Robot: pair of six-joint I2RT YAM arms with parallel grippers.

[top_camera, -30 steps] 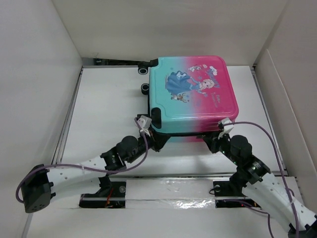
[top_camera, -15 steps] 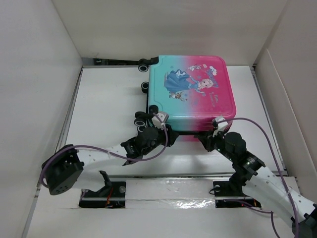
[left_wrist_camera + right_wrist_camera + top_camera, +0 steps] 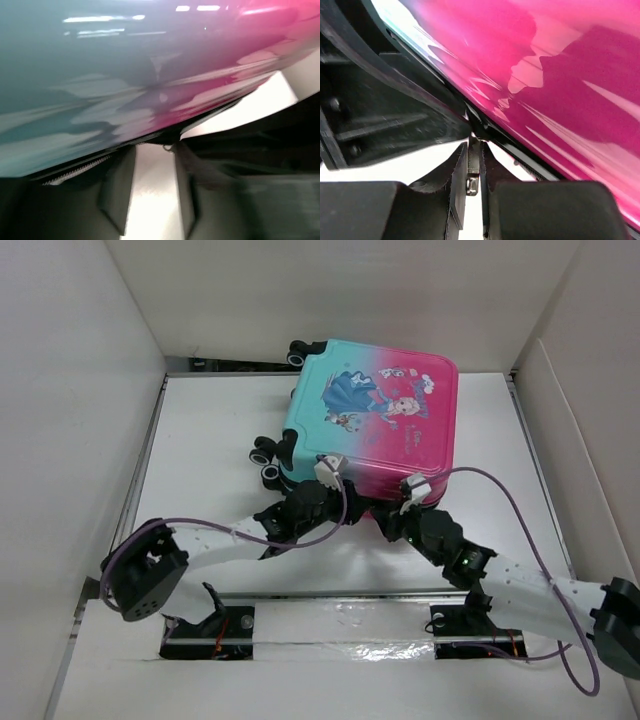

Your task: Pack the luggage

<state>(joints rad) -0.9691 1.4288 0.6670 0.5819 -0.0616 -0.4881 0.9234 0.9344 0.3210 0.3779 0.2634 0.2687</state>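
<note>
I count one luggage, three black wheels showing on it, and one zipper pull. Of my own parts I see two arms and two grippers: one left gripper, one right gripper, two fingers on each. One table

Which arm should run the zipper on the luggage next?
Right. The right fingers are shut on the zipper pull at the seam of the luggage. The left fingers stand open below that seam, holding nothing.
</note>
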